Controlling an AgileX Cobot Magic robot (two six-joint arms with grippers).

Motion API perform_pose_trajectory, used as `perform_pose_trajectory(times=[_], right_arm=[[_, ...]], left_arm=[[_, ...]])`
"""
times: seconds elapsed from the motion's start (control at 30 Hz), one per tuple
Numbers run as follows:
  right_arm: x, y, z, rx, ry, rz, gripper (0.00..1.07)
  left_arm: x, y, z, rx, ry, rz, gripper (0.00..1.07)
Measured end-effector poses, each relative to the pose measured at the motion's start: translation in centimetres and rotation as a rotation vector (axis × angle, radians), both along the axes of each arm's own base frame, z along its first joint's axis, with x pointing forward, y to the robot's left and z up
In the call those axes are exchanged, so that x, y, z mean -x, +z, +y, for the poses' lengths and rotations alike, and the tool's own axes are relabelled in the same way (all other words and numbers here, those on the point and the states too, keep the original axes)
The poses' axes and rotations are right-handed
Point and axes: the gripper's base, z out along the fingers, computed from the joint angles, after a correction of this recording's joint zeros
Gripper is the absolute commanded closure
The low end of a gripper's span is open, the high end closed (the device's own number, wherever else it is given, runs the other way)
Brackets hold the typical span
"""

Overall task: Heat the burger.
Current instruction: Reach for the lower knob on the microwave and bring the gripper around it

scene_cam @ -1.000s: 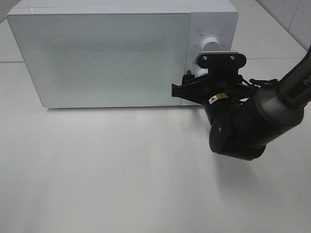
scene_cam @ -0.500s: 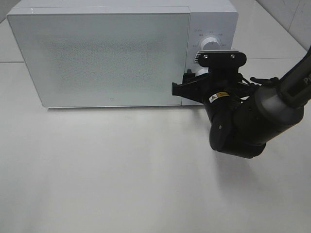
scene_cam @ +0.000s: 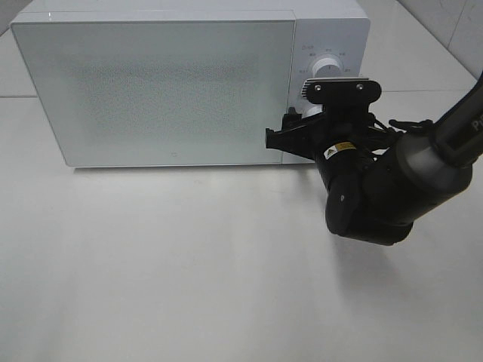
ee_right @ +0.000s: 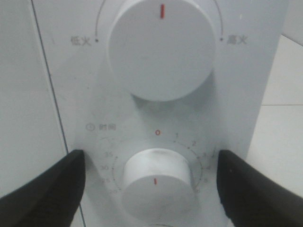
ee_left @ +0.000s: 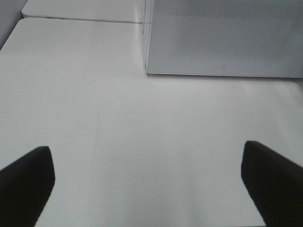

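Observation:
The burger is hidden from every view. The white microwave [scene_cam: 158, 90] stands at the back of the table with its door shut. My right gripper [scene_cam: 308, 117] is at the control panel, open, with one finger [ee_right: 52, 189] on each side of the lower timer knob [ee_right: 156, 182]. A gap shows between the fingers and that knob. The knob's red mark points up, toward the 0 on its scale. The larger power knob [ee_right: 161, 47] sits above it. My left gripper [ee_left: 147, 156] is open and empty over bare table near the microwave's front left corner [ee_left: 147, 71].
The right arm's bulky black wrist [scene_cam: 377, 196] hangs over the table in front of the microwave's right end. White tabletop [scene_cam: 189, 264] stretches across the front. A seam between table sections [ee_left: 80, 20] runs behind the microwave's left side.
Almost nothing differs; the right wrist has crept very slightly toward the control panel. Both grippers keep the same opening.

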Motion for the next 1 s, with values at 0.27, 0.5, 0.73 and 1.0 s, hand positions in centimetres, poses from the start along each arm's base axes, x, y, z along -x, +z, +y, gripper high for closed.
perform_pose_trajectory(times=[0.27,0.5,0.73,1.0], right_arm=[[-0.02,-0.75,0.04,-0.004,0.001,0.014,0.31],[-0.01,-0.76,0.04,-0.004,0.001,0.015,0.31],[-0.01,-0.76,0.04,-0.004,0.001,0.015,0.33],[-0.01,-0.76,0.04,-0.014,-0.001,0.015,0.66]], left_arm=[[0.00,0.00,0.00,0.000,0.000,0.000,0.06],[0.00,0.00,0.00,0.000,0.000,0.000,0.06],[0.00,0.00,0.00,0.000,0.000,0.000,0.06],[0.00,0.00,0.00,0.000,0.000,0.000,0.06]])
